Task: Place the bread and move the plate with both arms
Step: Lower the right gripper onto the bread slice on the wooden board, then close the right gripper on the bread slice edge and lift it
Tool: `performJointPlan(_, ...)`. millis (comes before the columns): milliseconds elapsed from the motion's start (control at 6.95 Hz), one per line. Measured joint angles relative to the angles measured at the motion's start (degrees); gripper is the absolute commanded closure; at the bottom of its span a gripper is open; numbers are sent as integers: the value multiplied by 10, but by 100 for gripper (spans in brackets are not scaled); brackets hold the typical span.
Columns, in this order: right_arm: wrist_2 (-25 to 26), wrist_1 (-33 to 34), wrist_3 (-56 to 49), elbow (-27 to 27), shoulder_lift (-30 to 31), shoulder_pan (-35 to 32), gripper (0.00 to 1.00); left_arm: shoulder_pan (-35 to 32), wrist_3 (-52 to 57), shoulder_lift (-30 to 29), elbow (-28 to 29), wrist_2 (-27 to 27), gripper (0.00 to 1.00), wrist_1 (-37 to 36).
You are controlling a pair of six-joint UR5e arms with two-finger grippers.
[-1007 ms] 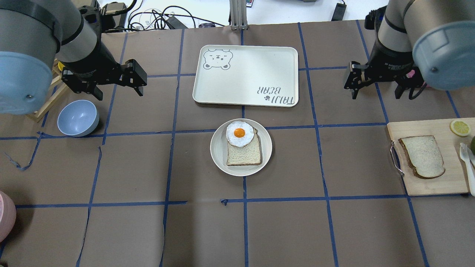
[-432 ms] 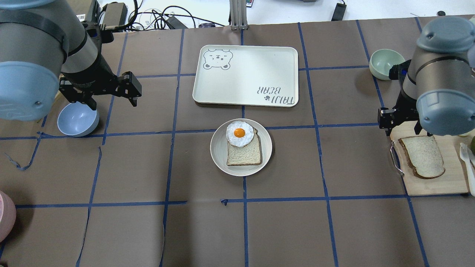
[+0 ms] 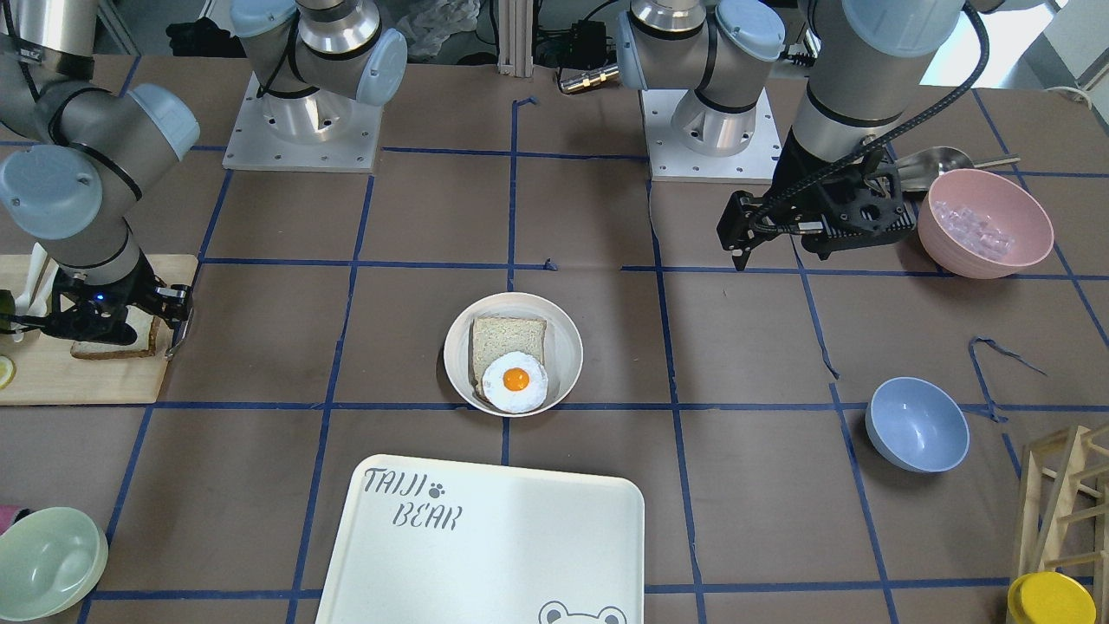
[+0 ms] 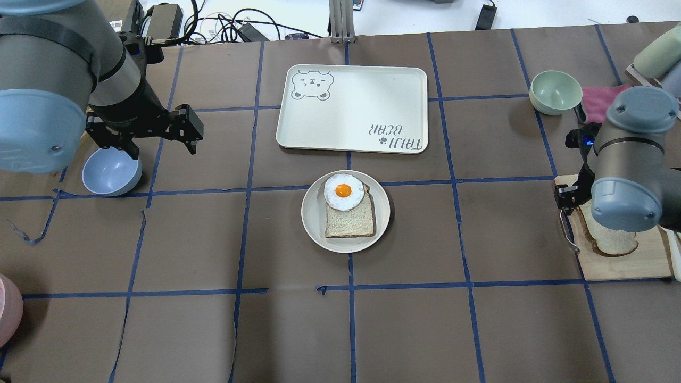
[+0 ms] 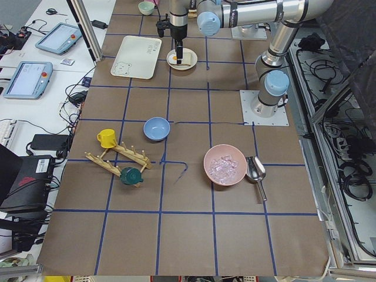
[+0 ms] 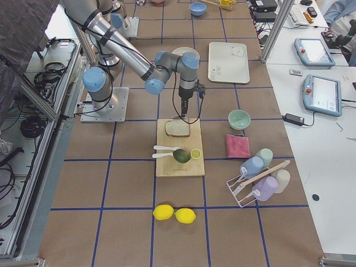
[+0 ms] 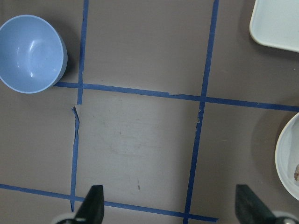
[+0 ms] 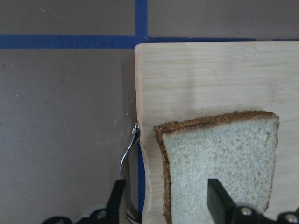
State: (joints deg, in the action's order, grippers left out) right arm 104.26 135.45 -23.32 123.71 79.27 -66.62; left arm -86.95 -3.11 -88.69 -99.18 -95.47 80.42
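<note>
Brown-crusted bread (image 8: 219, 163) lies flat on wood board (image 4: 628, 263) at the right end of the tabletop (image 4: 479, 330). Its long axis runs roughly robot-to-far-side, a bit skewed. Flat bottom edge points away from the robot, domed top toward it. Overhead the arm covers most of it, so only the domed end shows.

Right end effector (image 8: 166, 205) is over the bread's flat end, jaws apart. One finger is over the crumb, the other outside the board edge above the metal handle (image 8: 128, 149), and the side crust sits between them. Contact with the bread: cannot tell.

Left end effector (image 4: 163, 150) is spread open with nothing in it, high above bare tabletop between the blue bowl (image 4: 110, 171) and the plate.

Plate (image 4: 314, 223) sits mid-tabletop, well apart from both end effectors. It carries a paler slice (image 4: 351, 223) with a fried egg (image 4: 343, 191) on the slice's far end.

Tray (image 4: 351, 106) is just beyond the plate. It is printed "TAIJI BEAR" with a paw mark, and has a bear face in the opposite corner. The text reads upright from the operators' side and upside down overhead.
</note>
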Motion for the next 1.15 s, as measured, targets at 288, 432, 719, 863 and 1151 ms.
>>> performJointPlan(288, 4, 9, -15, 6, -10, 5, 52, 0, 1, -1, -1, 0, 0, 0)
performJointPlan(432, 8, 8, -16, 7, -11, 6, 55, 0, 2, -1, -1, 0, 0, 0)
performJointPlan(719, 23, 6, -17, 10, -12, 12, 59, 1, 2, -2, -2, 0, 0, 0)
performJointPlan(863, 26, 6, -18, 16, -12, 15, 73, 1, 2, -2, -2, 0, 0, 0)
performJointPlan(1151, 27, 10, -20, 25, -12, 17, 100, 1, 2, -2, -2, -1, 0, 2)
